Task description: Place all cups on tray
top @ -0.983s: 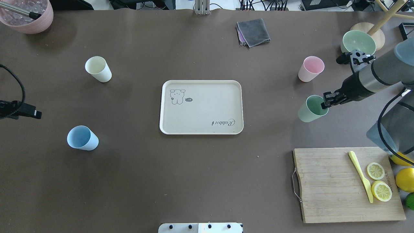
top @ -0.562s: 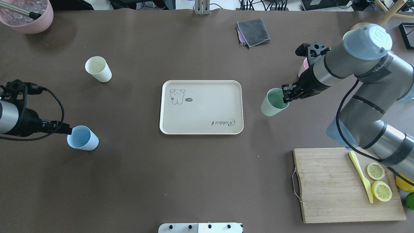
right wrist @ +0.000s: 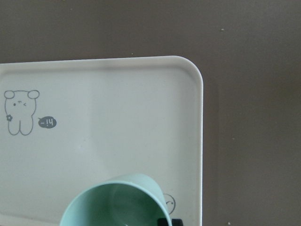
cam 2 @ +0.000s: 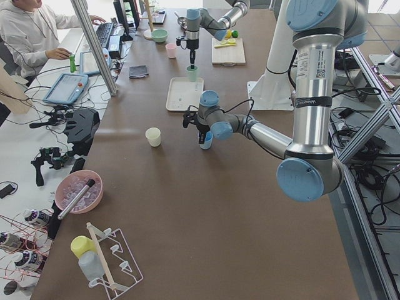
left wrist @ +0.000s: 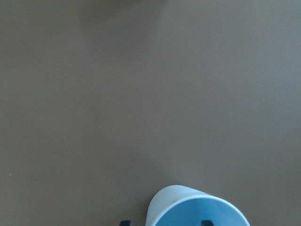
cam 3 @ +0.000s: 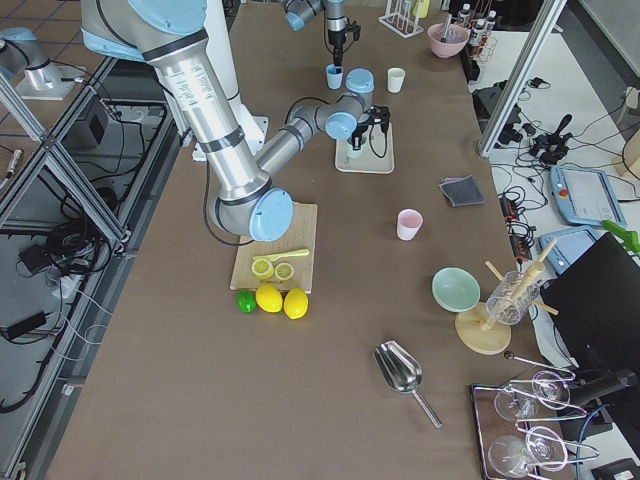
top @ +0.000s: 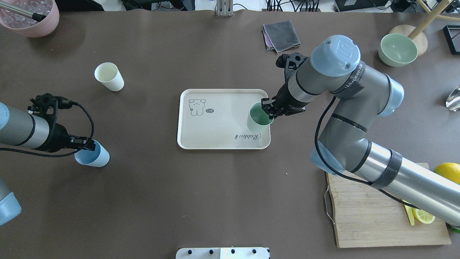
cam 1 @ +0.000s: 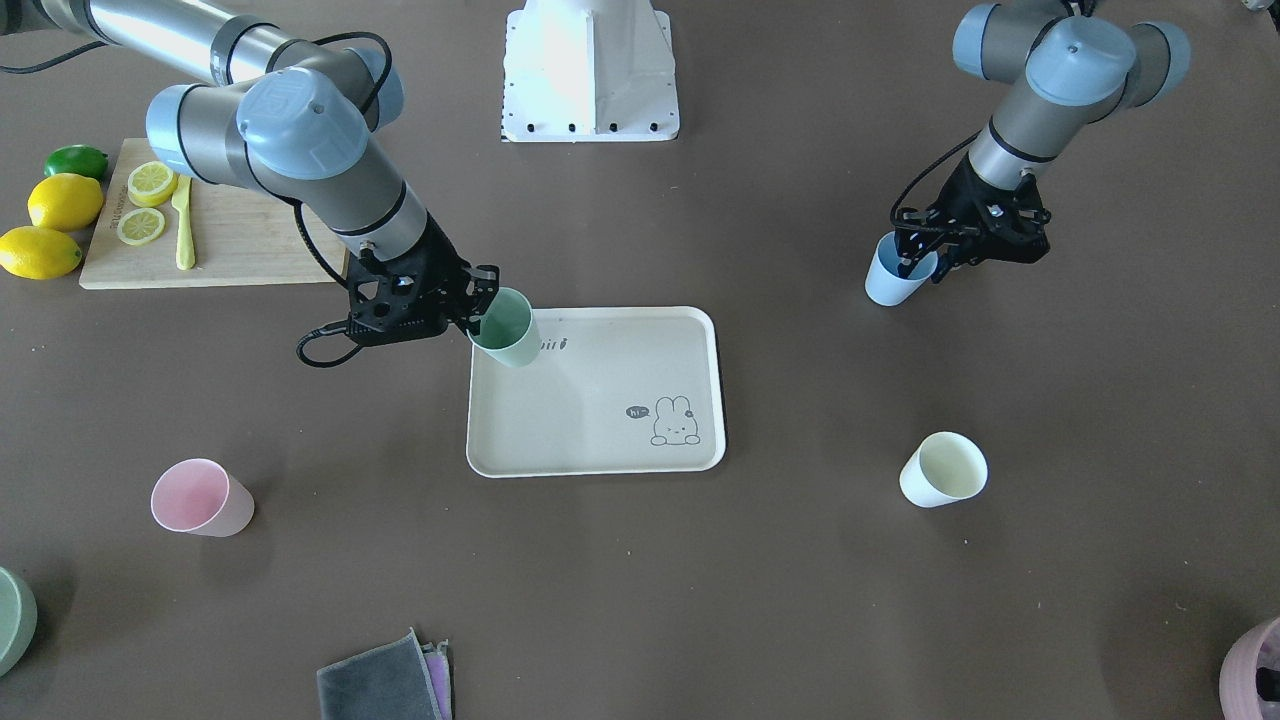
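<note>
The beige tray (top: 215, 140) lies mid-table and shows in the front view (cam 1: 580, 440) and the right wrist view (right wrist: 117, 94). My right gripper (top: 267, 109) is shut on the rim of a green cup (top: 258, 118) and holds it over the tray's right part (cam 1: 508, 330). My left gripper (top: 90, 145) is open, its fingers either side of the wall of a blue cup (top: 94, 155) that stands on the table (left wrist: 197, 212). A cream cup (top: 109, 76) stands far left. A pink cup (cam 1: 200, 498) stands on the right; my right arm hides it in the overhead view.
A wooden cutting board (top: 363, 216) with lemon slices and a yellow knife lies near right. A grey cloth (top: 281, 35) lies at the back, a green bowl (top: 397, 49) far right, a pink bowl (top: 30, 18) far left.
My right arm has carried the green cup left from the table's right side to over the tray. My left arm has come in from the left edge to the blue cup.
</note>
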Tool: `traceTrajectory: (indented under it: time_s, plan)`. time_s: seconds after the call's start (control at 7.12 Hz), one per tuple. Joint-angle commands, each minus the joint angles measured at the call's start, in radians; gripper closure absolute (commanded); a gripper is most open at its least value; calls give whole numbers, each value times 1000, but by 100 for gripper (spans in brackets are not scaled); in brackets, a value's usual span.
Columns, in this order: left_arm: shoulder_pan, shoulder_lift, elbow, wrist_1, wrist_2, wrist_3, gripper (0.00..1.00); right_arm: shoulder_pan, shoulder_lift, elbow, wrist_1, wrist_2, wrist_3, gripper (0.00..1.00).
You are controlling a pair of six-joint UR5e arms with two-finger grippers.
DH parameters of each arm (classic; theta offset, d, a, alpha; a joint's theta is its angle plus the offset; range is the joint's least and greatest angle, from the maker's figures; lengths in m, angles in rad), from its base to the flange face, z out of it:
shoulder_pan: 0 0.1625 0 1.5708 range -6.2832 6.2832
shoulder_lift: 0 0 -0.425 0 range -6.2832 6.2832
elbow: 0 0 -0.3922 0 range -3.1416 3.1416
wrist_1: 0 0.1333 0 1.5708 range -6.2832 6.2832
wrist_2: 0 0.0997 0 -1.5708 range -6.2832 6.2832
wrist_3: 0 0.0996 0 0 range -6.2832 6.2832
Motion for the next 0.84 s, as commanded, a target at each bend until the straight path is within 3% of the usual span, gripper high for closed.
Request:
traceTrajectory:
  time_s: [0.0,0.14,0.42,0.7]
  plan:
    - [-1,-35,-15,7,-4,-16,100,-46,41,-6,-39,-19,64,100]
    - [-2,-118,-21,48,-12,-17,100,-46,42,5,-66,-25,65,100]
    - [1,-397,25,266,-4,-93,100,-26,39,3,-74,-53,61,100]
    - [54,-576,147,317,58,-149,100,-23,32,-6,-74,-76,50,100]
